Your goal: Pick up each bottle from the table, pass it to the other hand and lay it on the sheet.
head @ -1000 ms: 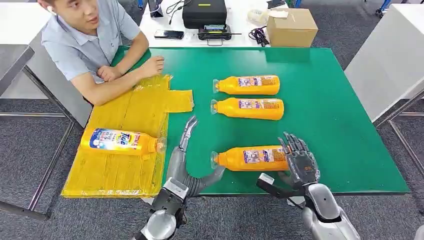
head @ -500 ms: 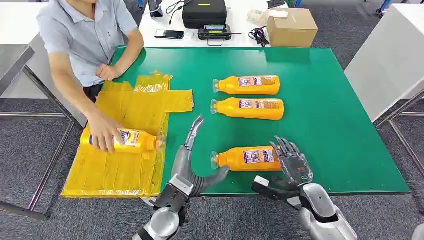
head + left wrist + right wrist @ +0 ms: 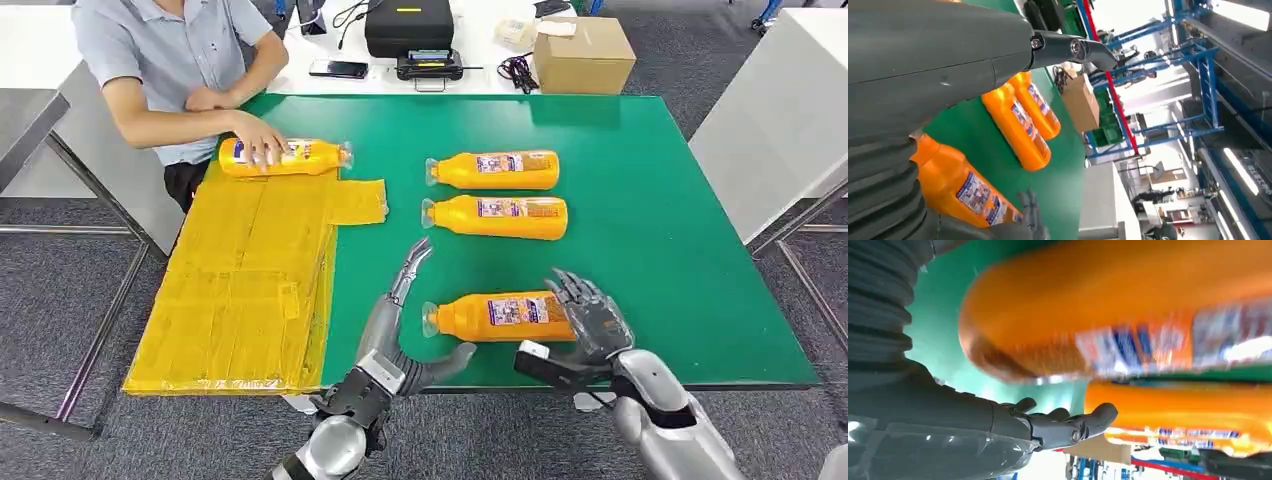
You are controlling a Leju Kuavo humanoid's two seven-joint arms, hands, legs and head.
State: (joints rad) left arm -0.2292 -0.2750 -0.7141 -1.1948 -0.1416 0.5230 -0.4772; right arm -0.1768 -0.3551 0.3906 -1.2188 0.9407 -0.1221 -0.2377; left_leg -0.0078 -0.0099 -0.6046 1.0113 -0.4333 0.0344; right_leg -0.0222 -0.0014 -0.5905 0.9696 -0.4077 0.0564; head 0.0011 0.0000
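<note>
While both hands' fingers (image 3: 412, 262) spread empty, nearest bottle (image 3: 497, 316) lies between.

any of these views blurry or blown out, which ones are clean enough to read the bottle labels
Head view: sharp, evenly lit, labels clear on the nearest bottle. Left wrist view: bottles crisp, but the bright hall behind is overexposed. Right wrist view: the nearest bottle is badly smeared and too close, its label unreadable; the right hand is sharper.
</note>
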